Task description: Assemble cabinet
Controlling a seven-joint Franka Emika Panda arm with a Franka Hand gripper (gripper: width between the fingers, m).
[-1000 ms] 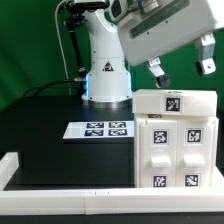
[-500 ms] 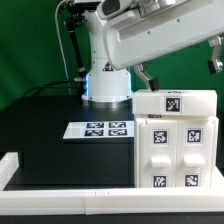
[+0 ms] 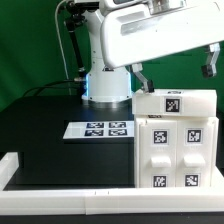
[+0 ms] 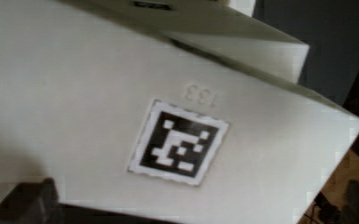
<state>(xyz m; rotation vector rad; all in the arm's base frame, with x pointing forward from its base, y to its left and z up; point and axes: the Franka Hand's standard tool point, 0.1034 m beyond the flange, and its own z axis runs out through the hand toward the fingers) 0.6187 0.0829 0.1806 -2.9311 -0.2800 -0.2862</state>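
Note:
The cabinet [image 3: 176,140] is a large white box at the exterior view's right, standing on the black table. Two tags sit on its top block and several tagged panels on its front face. My gripper [image 3: 176,72] hangs just above the cabinet's top. It is open and empty, with one dark finger [image 3: 140,76] off the top's left side and the other [image 3: 211,60] off the right. In the wrist view the cabinet's white top with one tag [image 4: 179,143] fills the frame, and dark fingertips [image 4: 16,202] show at the corners, clear of it.
The marker board [image 3: 100,128] lies flat on the black table left of the cabinet. A low white wall [image 3: 40,166] runs along the table's front and left edge. The robot's base [image 3: 106,85] stands behind the marker board.
The arm's hand has turned over the cabinet and now looms larger in the exterior view. Its fingers stand as wide apart as before. The cabinet has not moved.

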